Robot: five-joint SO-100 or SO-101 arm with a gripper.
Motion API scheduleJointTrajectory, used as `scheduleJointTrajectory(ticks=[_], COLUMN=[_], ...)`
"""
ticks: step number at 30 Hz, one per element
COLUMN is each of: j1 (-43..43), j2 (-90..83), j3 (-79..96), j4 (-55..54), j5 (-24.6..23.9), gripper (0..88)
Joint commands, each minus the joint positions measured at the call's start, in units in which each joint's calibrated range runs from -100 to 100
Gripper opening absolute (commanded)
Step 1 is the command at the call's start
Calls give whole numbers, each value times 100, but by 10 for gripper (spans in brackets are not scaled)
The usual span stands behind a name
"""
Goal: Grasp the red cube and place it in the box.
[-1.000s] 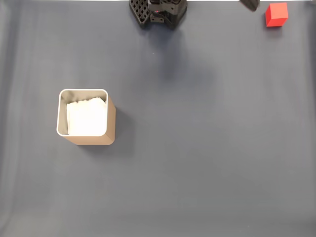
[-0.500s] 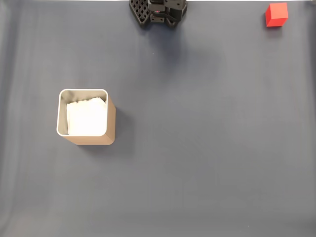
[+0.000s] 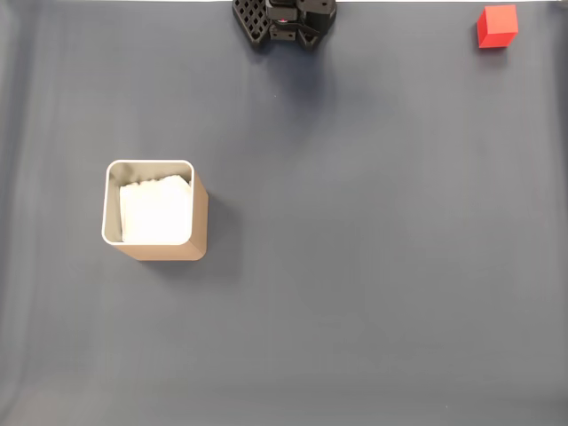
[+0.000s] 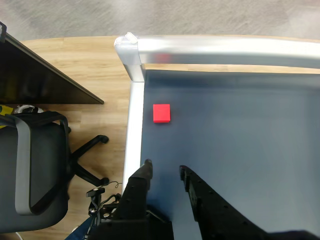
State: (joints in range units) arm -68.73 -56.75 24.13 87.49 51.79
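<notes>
1. The cube (image 3: pixel 496 26) sits in the far top-right corner of the grey mat (image 3: pixel 355 266) in the fixed view. In the wrist view the cube (image 4: pixel 161 113) lies close to the table's metal edge rail (image 4: pixel 131 140), ahead of the gripper (image 4: pixel 164 170) and a little to its left.
2. The box (image 3: pixel 155 251) stands well apart, over on the left of the mat in the fixed view, open side up with its white lining showing.
3. The claw is empty, its two fingers parted with a clear gap between them, hanging back from the cube and not touching it.
4. I'd guess the cube is light and rigid, with flat matte faces that should not slip much. It looks narrower than the gap, so pinching two opposite side faces, square on, seems the sensible hold.
5. The rail just beside it leaves little room on that side; one finger may have trouble getting down between cube and rail.
6. Compared with a second ago, a dark part of the arm that showed near the cube at the top edge of the fixed view is gone. The arm's base (image 3: pixel 284 19) looks slightly turned. Cube and box have not moved.
</notes>
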Motion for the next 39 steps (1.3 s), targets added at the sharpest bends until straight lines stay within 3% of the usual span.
scheduleJointTrajectory(ticks=[1, 14, 25, 39], j1=[19, 26, 175, 650], j2=[-93, -292, -439, 89], j3=[-34, 458, 823, 1169], j4=[-218, -390, -497, -1974], j5=[-88, -93, 5, 20], gripper=[200, 311, 352, 367])
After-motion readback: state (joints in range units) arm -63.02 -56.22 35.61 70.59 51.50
